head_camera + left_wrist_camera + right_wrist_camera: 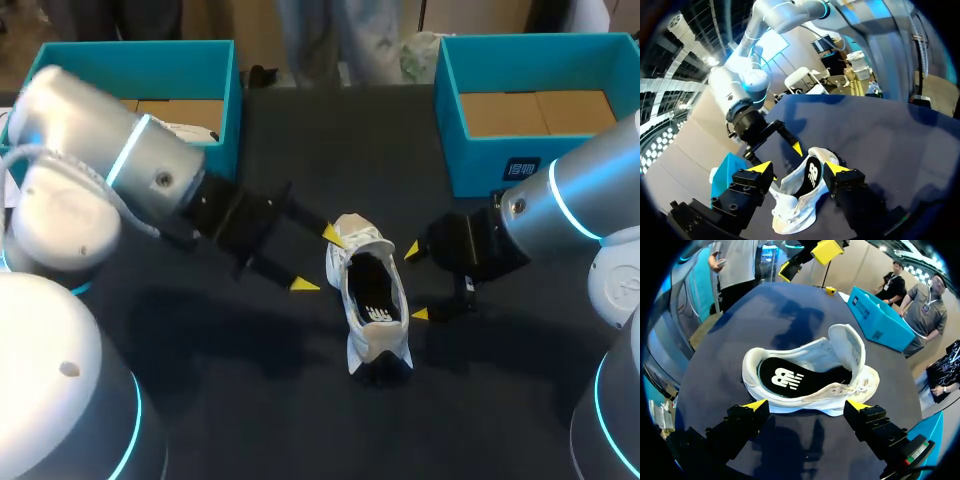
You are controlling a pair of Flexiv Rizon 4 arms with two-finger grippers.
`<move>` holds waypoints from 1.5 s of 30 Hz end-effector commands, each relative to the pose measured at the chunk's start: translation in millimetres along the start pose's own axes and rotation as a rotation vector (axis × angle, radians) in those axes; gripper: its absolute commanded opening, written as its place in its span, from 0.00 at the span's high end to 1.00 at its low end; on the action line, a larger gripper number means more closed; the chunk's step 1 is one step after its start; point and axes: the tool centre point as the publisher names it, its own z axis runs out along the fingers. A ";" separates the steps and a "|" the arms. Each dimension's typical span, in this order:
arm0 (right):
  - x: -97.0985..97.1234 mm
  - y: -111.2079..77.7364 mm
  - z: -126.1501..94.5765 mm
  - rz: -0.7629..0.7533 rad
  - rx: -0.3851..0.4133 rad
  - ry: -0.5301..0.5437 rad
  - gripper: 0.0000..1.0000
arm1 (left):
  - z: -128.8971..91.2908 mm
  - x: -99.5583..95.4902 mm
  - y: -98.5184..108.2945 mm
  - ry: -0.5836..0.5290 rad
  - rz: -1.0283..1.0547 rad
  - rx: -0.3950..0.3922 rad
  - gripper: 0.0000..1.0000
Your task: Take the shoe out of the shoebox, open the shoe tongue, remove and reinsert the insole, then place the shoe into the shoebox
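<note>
White low-top shoe (370, 300), out of the box, upright on its sole mid dark tabletop (300, 150), between the two pincers. Black insole (790, 380) lies inside, with a white logo at the heel end. Tongue (846, 347) is pulled up and folded forward over the toe, so the mouth is wide open. Laces are not clearly visible.

Long axis runs near-to-far in the head view, slightly skewed. Heel is toward the robot and the toe/tongue end points away, toward the gap between the boxes.

Left pincer (318, 260): fingers spread wide, holding nothing. It sits just beside the shoe's left side at the tongue end. One yellow tip is very near the tongue; cannot tell if it touches. In the left wrist view the shoe sits ahead of the spread fingers, roughly between them.

Right pincer (416, 283): fingers spread wide, nothing held. It is just beside the shoe's right side, with both tips close to the upper. In the right wrist view the shoe lies broadside just ahead of the tips, heel end nearer one finger and tongue end nearer the other. No clear contact.

Left shoebox (130, 50): teal, open, at the far left corner of the tabletop, something white inside. Right shoebox (480, 160): teal, open, at the far right, brown cardboard floor showing. Both are well apart from the shoe.
</note>
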 end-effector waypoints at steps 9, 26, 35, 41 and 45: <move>0.9 0.5 0.4 0.000 0.002 -0.002 0.00 | -19.6 -9.0 5.6 0.262 0.079 -0.062 0.00; -28.0 -23.7 -71.6 0.124 0.108 0.007 0.00 | -19.6 -9.0 5.6 0.262 0.079 -0.062 0.00; -37.3 -35.2 -105.7 0.144 0.145 0.082 0.00 | -20.1 -9.9 2.9 0.298 0.090 -0.058 0.00; -38.0 -39.2 -122.8 0.160 0.169 0.123 0.00 | -20.9 -9.8 1.1 0.429 0.138 -0.096 0.00; -37.2 -41.4 -129.8 0.158 0.176 0.143 0.00 | -22.6 -13.9 1.4 0.498 0.172 -0.102 0.00</move>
